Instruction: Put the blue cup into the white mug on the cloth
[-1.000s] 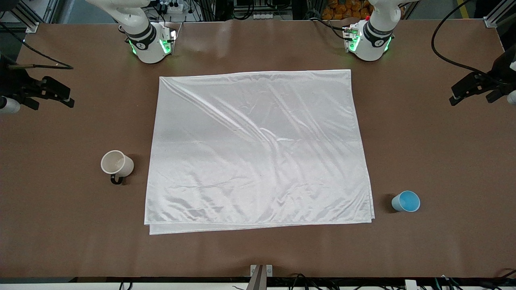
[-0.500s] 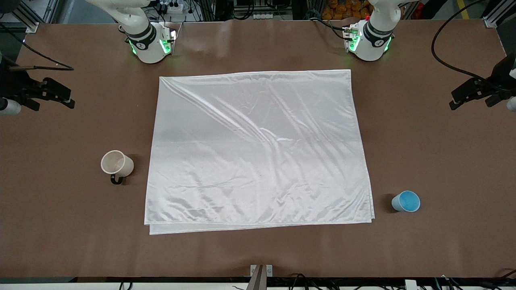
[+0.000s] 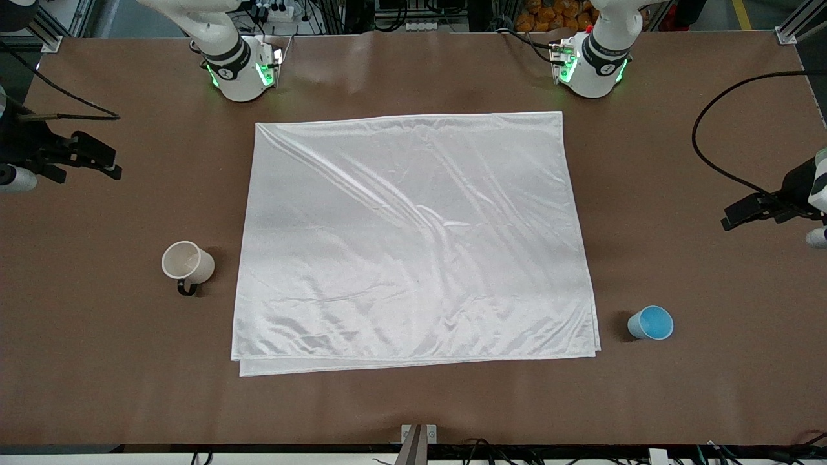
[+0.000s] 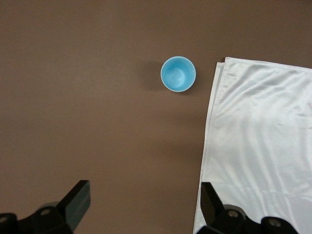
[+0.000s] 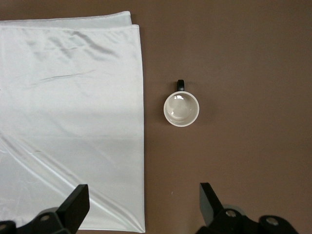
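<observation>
The white cloth (image 3: 413, 239) lies flat in the middle of the table, wrinkled and folded in layers. The white mug (image 3: 187, 261) with a dark handle stands upright on the bare table beside the cloth, toward the right arm's end. The blue cup (image 3: 650, 323) stands upright on the bare table beside the cloth's near corner, toward the left arm's end. My left gripper (image 3: 736, 216) is open and empty, high over bare table; its wrist view shows the blue cup (image 4: 178, 73) ahead of it and the cloth's edge (image 4: 263, 146). My right gripper (image 3: 115, 163) is open and empty, high over bare table; its wrist view shows the mug (image 5: 181, 108) and the cloth (image 5: 68, 122).
The two arm bases (image 3: 239, 71) (image 3: 591, 64) stand at the table's back edge. A black cable (image 3: 704, 155) loops over the table near the left gripper. A small metal bracket (image 3: 418, 433) sits at the front edge. Brown table (image 3: 413, 400) surrounds the cloth.
My left gripper has moved down the front view, closer to the blue cup's part of the table. My right gripper has barely shifted. Cup, mug and cloth have not moved.
</observation>
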`<action>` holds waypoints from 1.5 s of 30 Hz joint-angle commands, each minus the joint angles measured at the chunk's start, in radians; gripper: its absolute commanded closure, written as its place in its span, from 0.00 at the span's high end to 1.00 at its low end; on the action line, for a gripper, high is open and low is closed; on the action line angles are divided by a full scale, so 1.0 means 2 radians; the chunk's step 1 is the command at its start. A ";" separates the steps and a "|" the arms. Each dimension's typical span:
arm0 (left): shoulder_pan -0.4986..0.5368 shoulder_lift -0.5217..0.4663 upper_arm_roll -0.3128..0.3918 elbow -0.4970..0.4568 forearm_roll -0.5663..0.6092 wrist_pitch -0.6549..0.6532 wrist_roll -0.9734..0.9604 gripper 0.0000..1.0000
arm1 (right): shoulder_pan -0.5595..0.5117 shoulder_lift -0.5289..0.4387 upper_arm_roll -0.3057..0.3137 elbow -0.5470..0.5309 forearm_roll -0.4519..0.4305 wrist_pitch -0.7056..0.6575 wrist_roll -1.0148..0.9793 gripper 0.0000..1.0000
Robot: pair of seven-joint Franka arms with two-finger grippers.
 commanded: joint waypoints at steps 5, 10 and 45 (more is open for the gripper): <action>0.008 0.058 -0.002 0.033 0.014 0.017 -0.013 1.00 | -0.009 0.009 0.002 0.001 0.004 0.000 -0.004 1.00; 0.007 0.084 -0.002 0.033 0.035 0.059 -0.013 1.00 | -0.009 0.021 0.003 0.003 0.003 0.001 -0.005 1.00; 0.004 0.245 -0.002 0.033 0.063 0.224 -0.059 1.00 | -0.026 0.126 0.001 0.005 0.001 0.073 -0.001 1.00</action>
